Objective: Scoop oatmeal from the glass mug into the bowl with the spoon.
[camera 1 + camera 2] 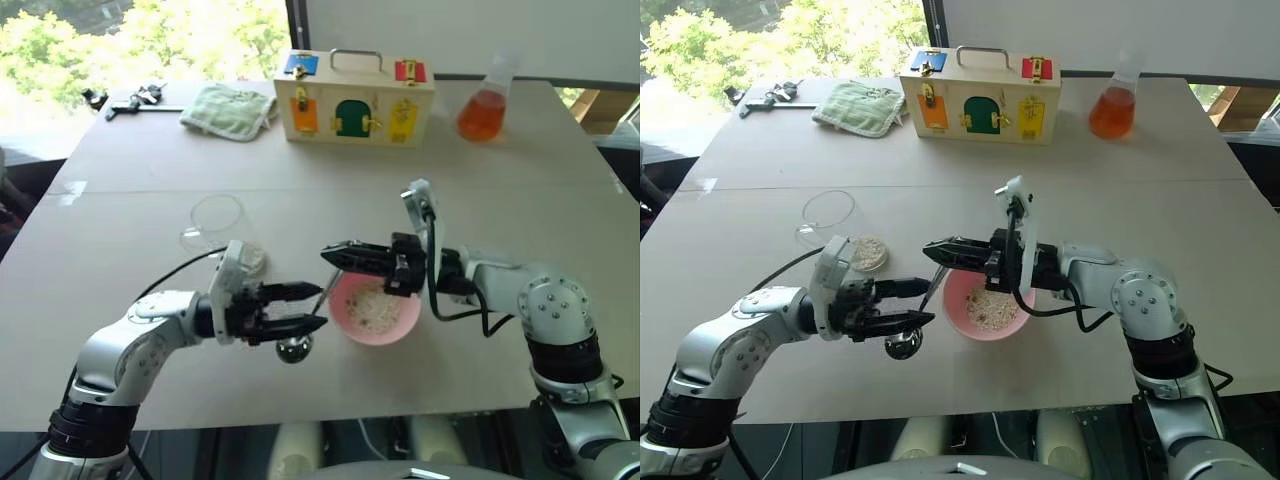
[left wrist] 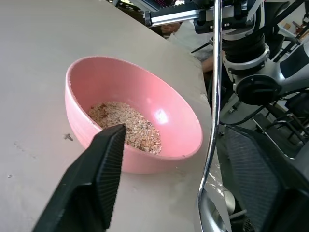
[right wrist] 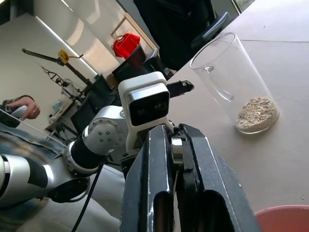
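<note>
Wooden latch box (image 1: 354, 98) far back | orange flask (image 1: 483, 108) back-right | green cloth (image 1: 230, 109) back-left

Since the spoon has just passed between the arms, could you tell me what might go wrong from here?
The right gripper pinches the spoon only at its handle tip, so it may swing or slip. The left gripper has its jaws open around the spoon and could knock it when pulling away. The spoon's round end hangs beside the bowl rim; a bump might spill oatmeal.

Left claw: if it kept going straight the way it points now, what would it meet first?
Probably the spoon handle, already between the open left claw and its fingers; beyond it, the pink bowl. Depth is hard to judge.
</note>
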You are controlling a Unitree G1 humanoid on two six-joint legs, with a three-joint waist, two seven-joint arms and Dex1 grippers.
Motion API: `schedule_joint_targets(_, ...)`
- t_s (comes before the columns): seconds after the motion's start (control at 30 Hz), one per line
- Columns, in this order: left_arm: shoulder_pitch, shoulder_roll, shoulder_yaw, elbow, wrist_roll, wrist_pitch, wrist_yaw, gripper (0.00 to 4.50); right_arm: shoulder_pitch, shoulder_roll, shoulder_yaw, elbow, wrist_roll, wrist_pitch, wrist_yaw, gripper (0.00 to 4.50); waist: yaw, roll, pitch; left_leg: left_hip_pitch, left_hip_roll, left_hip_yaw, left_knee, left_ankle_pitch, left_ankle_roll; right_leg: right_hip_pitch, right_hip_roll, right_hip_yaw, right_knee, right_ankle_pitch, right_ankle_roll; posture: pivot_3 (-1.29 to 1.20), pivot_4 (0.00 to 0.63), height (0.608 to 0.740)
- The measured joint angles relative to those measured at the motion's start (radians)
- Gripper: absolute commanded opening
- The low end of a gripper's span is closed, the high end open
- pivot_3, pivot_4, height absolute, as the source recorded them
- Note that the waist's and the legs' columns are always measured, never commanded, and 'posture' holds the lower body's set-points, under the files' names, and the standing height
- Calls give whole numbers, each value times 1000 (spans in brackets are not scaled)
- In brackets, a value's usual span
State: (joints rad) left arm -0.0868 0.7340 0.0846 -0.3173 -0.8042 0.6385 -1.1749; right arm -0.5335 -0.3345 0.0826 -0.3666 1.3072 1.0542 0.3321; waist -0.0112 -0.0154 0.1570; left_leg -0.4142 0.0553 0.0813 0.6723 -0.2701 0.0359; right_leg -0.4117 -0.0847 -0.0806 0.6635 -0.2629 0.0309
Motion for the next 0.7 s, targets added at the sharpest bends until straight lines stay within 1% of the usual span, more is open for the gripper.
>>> schedule_joint_targets(0.1, 44, 10, 45, -53, -5, -8, 8, 4276, -5, -11, -43, 23, 20, 1, -25, 0, 0, 0, 0, 0, 0, 0, 0, 0, 0, 0, 0, 0, 0, 0, 0, 0, 150, 740)
schedule_joint_targets(0.27, 133, 21, 165, -178, -31, -8, 86, 4276, -10, -63, -130, 51, 48, 5, -92, 0, 1, 0, 0, 0, 0, 0, 0, 0, 0, 0, -1, 0, 0, 0, 0, 0, 150, 740)
schedule_joint_targets(0.37, 157, 11, 259, -303, -33, -8, 237, 4276, -20, -100, -195, 93, 74, 7, -176, 0, 4, 0, 0, 0, 0, -1, 0, 0, 0, 1, -1, 0, 0, 0, 0, 0, 150, 740)
schedule_joint_targets(0.43, 94, -33, 281, -354, 4, -21, 376, 4276, -44, -112, -239, 143, 78, 5, -240, 0, 10, 0, 0, 0, 0, -1, 1, 0, 0, 2, -1, 0, 0, 1, 1, 0, 150, 740)
schedule_joint_targets(0.5, -38, -93, 296, -369, 65, -50, 551, 4276, -99, -102, -272, 217, 81, -9, -321, 0, 13, 0, 0, 0, -2, -1, 3, 0, 0, 2, 0, -1, 1, 3, 1, 0, 150, 740)
schedule_joint_targets(0.6, -134, -100, 327, -382, 130, -73, 704, 4276, -175, -88, -309, 319, 74, -27, -401, 0, 6, 0, 0, 0, -2, 0, 4, 0, 0, 2, 1, 1, 1, 3, 2, 0, 150, 740)
schedule_joint_targets(0.67, -134, -101, 360, -384, 176, -80, 767, 4276, -219, -80, -328, 389, 59, -37, -442, 0, -1, 0, 0, 0, -2, 2, 4, 0, 0, 2, 1, 3, 1, 3, 2, 0, 150, 740)
schedule_joint_targets(0.7, -110, -103, 408, -382, 214, -84, 817, 4276, -253, -81, -344, 438, 40, -44, -471, 0, -3, 0, 0, 0, -1, 3, 3, 0, 0, 0, 1, 4, 0, 3, 2, 0, 150, 740)
